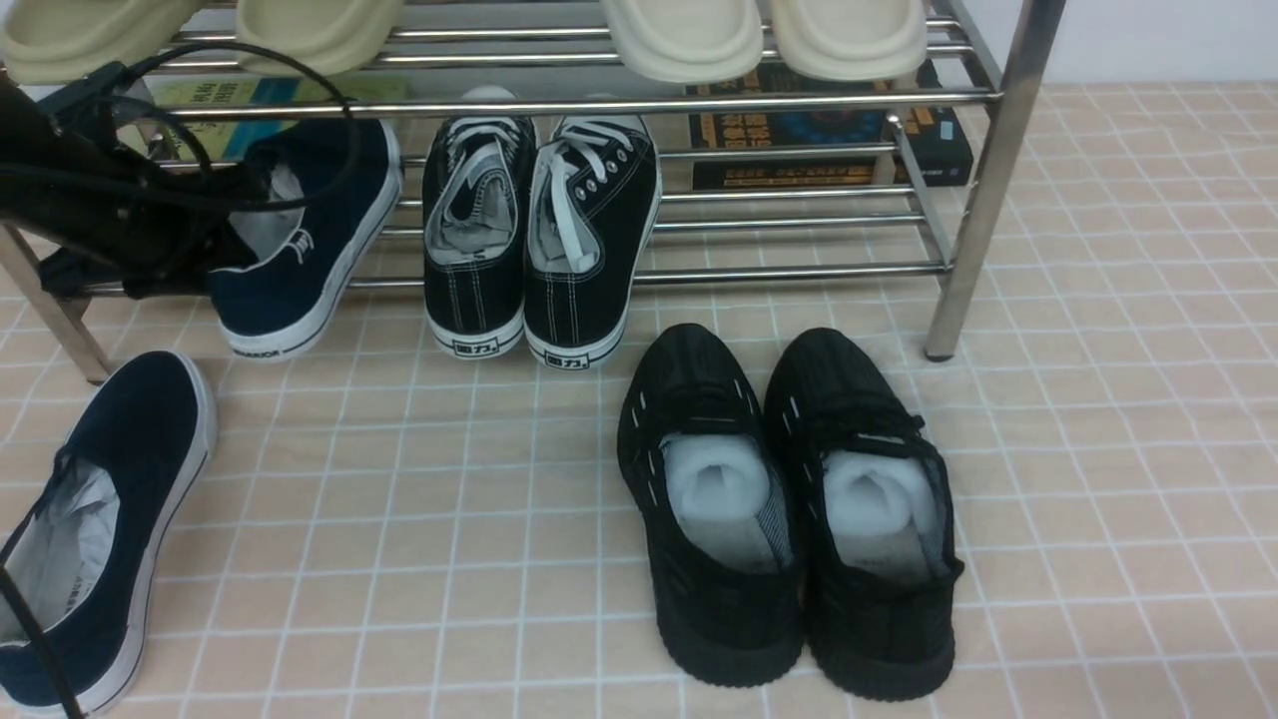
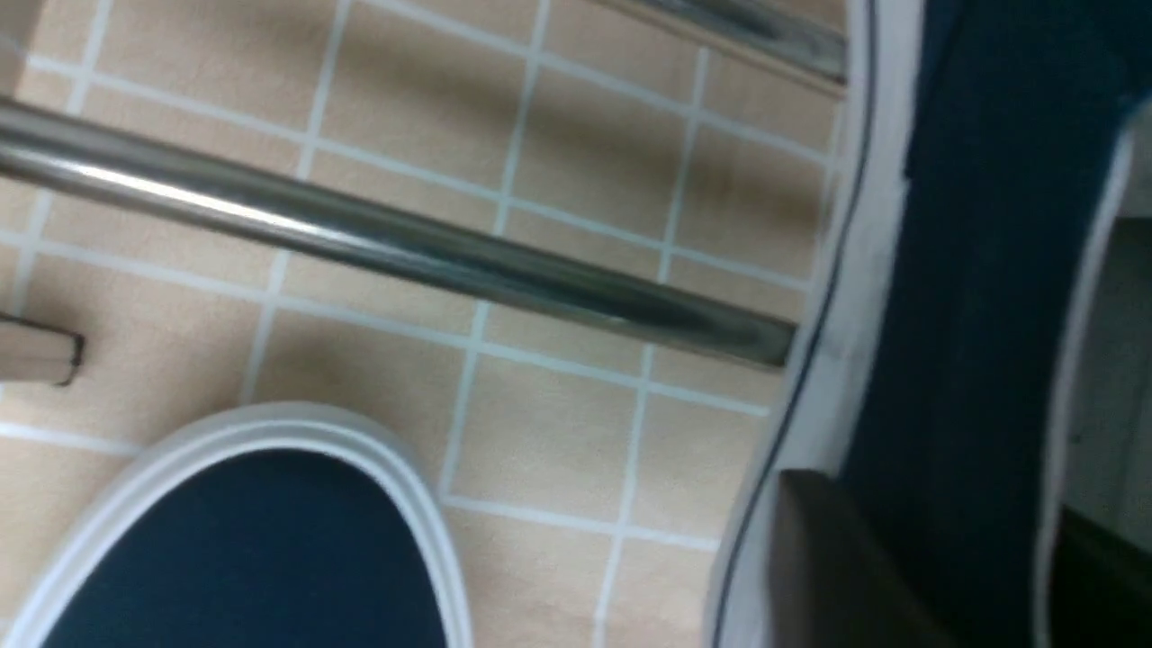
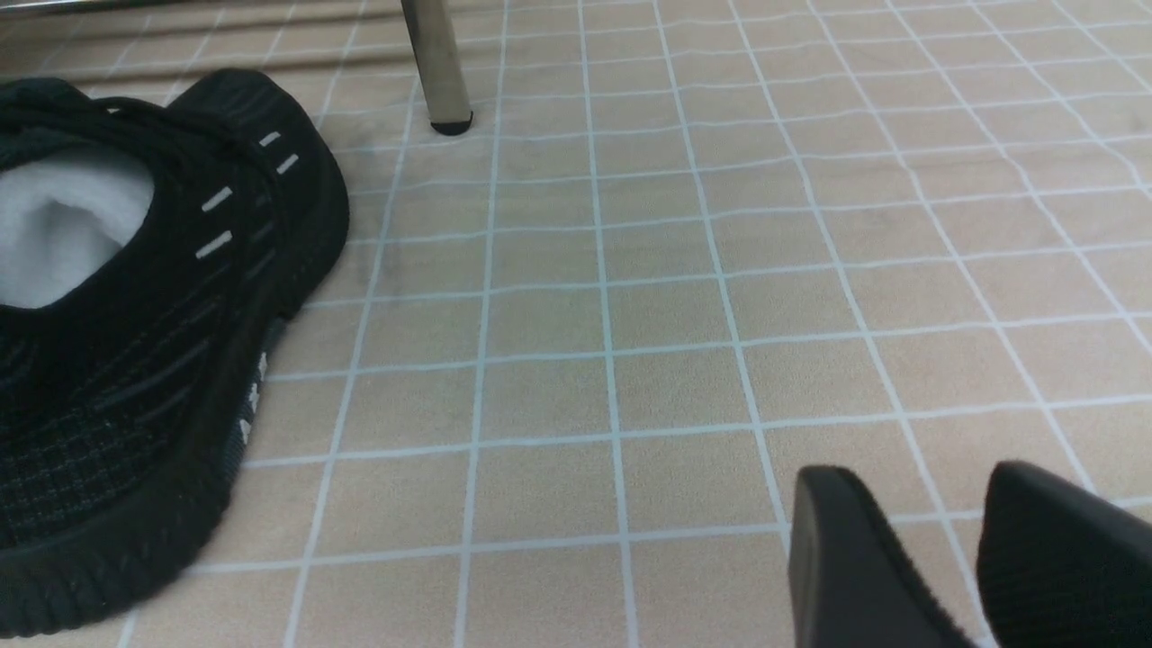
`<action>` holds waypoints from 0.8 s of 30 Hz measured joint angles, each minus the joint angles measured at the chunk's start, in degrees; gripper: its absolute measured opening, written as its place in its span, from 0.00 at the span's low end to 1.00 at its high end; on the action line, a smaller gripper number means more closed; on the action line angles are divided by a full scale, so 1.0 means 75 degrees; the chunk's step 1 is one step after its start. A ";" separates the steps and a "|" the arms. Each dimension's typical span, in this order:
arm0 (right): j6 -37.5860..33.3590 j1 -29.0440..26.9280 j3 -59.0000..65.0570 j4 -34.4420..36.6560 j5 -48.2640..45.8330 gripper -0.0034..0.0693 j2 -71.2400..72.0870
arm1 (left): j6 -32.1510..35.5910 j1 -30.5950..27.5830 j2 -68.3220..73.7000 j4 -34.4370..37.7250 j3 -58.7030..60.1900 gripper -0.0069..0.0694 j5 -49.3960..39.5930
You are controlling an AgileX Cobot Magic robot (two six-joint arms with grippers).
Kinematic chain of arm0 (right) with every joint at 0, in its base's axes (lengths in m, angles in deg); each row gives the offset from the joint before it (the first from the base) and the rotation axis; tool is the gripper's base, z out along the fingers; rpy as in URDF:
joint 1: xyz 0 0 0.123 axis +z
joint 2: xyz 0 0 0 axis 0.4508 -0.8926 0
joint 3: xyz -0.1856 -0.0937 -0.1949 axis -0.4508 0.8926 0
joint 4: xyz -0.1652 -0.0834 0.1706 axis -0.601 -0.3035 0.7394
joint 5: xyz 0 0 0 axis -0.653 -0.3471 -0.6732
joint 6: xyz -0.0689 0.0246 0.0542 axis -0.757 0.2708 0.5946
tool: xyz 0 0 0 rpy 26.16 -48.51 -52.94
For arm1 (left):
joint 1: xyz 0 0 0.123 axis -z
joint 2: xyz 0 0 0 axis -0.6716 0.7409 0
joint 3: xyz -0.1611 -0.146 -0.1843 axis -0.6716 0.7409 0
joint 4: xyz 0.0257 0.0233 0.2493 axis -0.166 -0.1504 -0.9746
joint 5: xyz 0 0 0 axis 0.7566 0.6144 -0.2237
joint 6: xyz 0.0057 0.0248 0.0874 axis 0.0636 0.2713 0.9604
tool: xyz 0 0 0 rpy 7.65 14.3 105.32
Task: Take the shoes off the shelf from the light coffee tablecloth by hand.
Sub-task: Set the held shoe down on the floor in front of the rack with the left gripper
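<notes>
Beige grid-print tablecloth (image 1: 419, 519) covered the whole surface, with the chrome shelf (image 1: 799, 272) standing on it. One navy slip-on (image 1: 310, 250) sat tilted on the shelf's bottom tier at the upper left of the front view, heel poking out over the front rod. Its mate (image 1: 110, 519) lay flat on the cloth at the lower left. Left gripper (image 1: 228, 232) was at the racked shoe's opening, fingers (image 2: 828, 558) either side of its side wall, but honestly I couldn't tell if it was pinching. Right gripper (image 3: 909, 504) hung over bare cloth near the black knit shoes (image 1: 789, 509), jaws apart, nothing in them.
</notes>
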 joint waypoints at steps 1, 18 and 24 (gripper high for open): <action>0.0000 0.0000 0.0000 0.0000 0.0000 0.38 0.0000 | 0.0000 0.0000 0.0000 -0.0014 0.0000 0.25 -0.0016; 0.0000 0.0000 0.0000 0.0000 0.0000 0.38 0.0000 | -0.2763 -0.0011 -0.3012 -0.3013 0.0745 0.13 -0.2835; 0.0000 0.0000 0.0000 0.0000 0.0000 0.38 0.0000 | -0.3377 0.0154 -0.3652 -0.3256 0.2456 0.13 -0.2606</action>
